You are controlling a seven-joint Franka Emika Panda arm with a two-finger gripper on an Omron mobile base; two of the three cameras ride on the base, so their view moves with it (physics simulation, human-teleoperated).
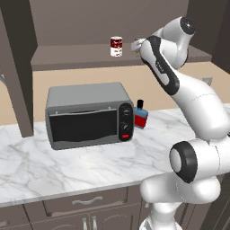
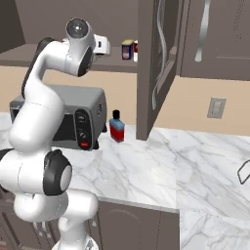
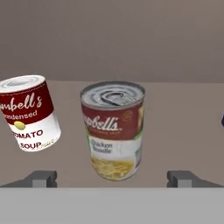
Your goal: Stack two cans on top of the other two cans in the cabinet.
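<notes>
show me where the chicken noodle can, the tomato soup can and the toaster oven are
chicken noodle can (image 3: 113, 131), hand view, middle of its label.
tomato soup can (image 3: 29, 113), hand view, on the red part of its label.
toaster oven (image 1: 85, 114), left base view, on its dark glass door.

Left base cam sits behind the arm at roughly its 7 o'clock, aimed forward and down over the marble tabletop (image 1: 67, 166), mid range; arm fills its right side. Right base cam sits at about 5 o'clock, same forward-down aim, arm on its left. Both share the toaster oven (image 1: 87, 115), the red bottle (image 2: 116, 126) beside it and the cabinet (image 1: 67, 56) shelf above. Hand cam looks along the tool (image 3: 113, 178), nearly level across the shelf toward the cabinet back wall, very close: chicken noodle can (image 3: 113, 129) dead centre, tomato soup can (image 3: 29, 113) at 9 o'clock.
</notes>
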